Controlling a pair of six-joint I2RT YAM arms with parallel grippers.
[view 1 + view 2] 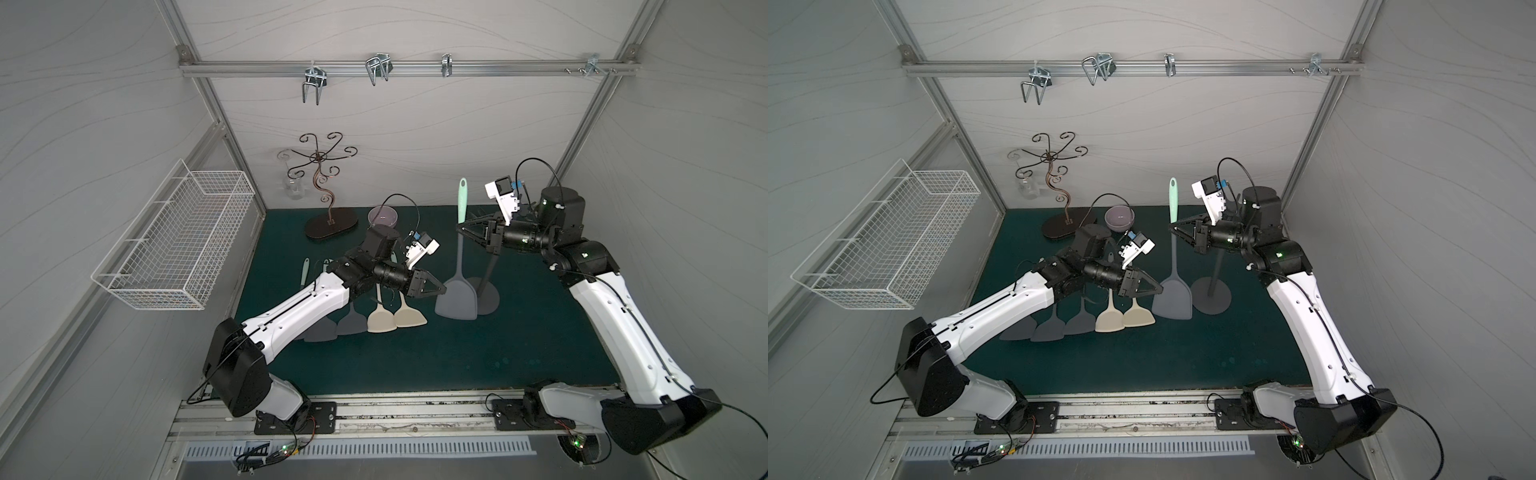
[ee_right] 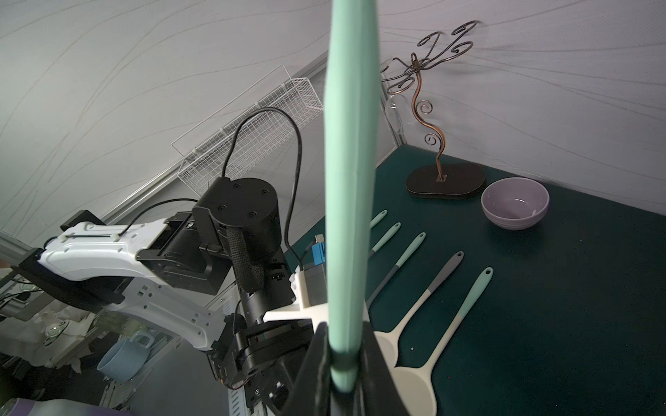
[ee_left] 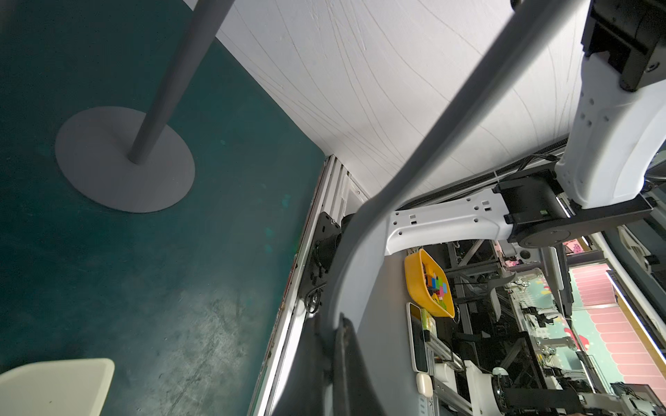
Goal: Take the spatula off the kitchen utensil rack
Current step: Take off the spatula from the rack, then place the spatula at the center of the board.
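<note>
We see the spatula [image 1: 456, 301] standing upright over the middle of the tabletop [image 1: 540, 353], a little toward its right edge. It is just beside the thin pole of the kitchen utensil rack [image 1: 489, 301], with its grey blade down by the rack's round base. The right gripper [image 1: 461, 231] pinches the mint handle partway up; in the right wrist view the handle sits between its fingers [image 2: 317, 371]. The left gripper [image 1: 442, 291] is pressed together on the edge of the blade. The right arm covers most of the rack's crown, so we cannot tell how the hooks stand. Other spatulas [image 1: 380, 320] lie flat toward the left edge, and a purple bowl [image 1: 382, 216] sits by the far edge.
</note>
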